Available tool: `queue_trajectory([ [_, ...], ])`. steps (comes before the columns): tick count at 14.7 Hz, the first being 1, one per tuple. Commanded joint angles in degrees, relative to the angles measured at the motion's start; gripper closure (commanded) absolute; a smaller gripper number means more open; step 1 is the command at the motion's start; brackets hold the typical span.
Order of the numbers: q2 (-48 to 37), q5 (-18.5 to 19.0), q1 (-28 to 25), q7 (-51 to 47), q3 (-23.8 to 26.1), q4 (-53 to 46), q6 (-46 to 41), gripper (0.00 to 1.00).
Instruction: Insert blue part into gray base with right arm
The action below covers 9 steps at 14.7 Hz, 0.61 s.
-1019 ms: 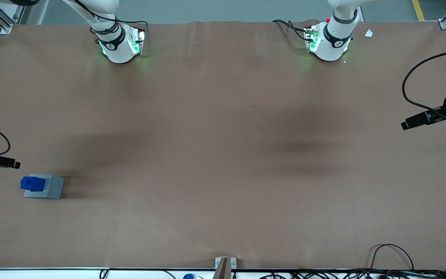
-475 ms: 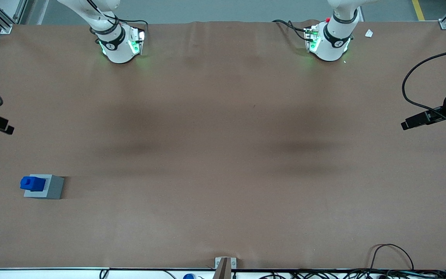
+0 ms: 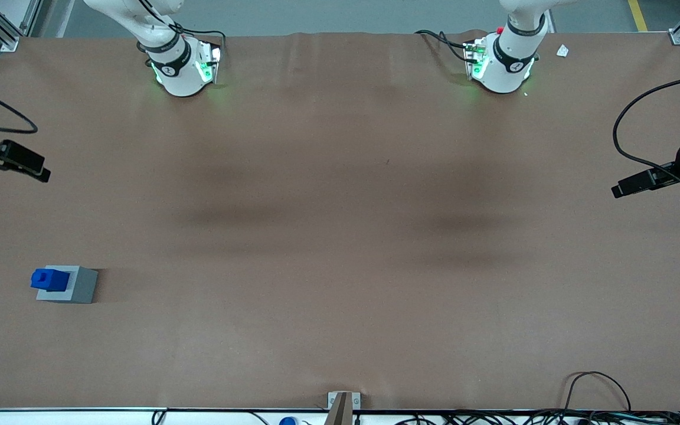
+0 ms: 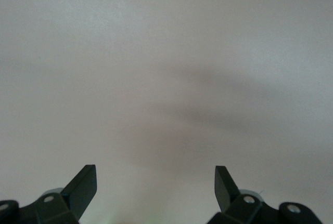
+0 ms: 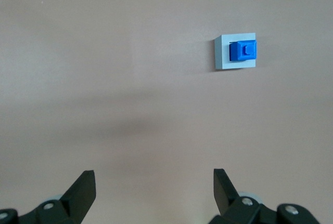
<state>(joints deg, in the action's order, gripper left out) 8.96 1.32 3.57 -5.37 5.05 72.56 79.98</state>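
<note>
The blue part (image 3: 49, 279) sits in the gray base (image 3: 74, 285), on the brown table toward the working arm's end, near the front camera. Its top stands above the base's top. Both also show in the right wrist view: the blue part (image 5: 243, 52) is in the gray base (image 5: 222, 53), off-centre toward one side of it. My right gripper (image 3: 24, 160) hangs high above the table, farther from the front camera than the base and well clear of it. In the right wrist view the gripper (image 5: 154, 182) is open and empty, with only bare table between its fingers.
The two arm bases (image 3: 182, 66) (image 3: 500, 64) stand at the table's edge farthest from the front camera. Cables (image 3: 597, 389) lie along the edge nearest the camera. A small metal bracket (image 3: 343, 402) sits at the middle of that edge.
My right gripper has moved away from the base, farther from the front camera and higher. The blue part and gray base have not moved.
</note>
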Motion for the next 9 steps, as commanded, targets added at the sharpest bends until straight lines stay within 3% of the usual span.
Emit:
queue_trajectory([
  [1,-4.6,1.1,-1.7,-1.0,-0.1,0.6,-3.1,0.0],
  [9,-9.3,1.1,-2.7,-1.5,-0.1,8.8,0.4,0.0],
])
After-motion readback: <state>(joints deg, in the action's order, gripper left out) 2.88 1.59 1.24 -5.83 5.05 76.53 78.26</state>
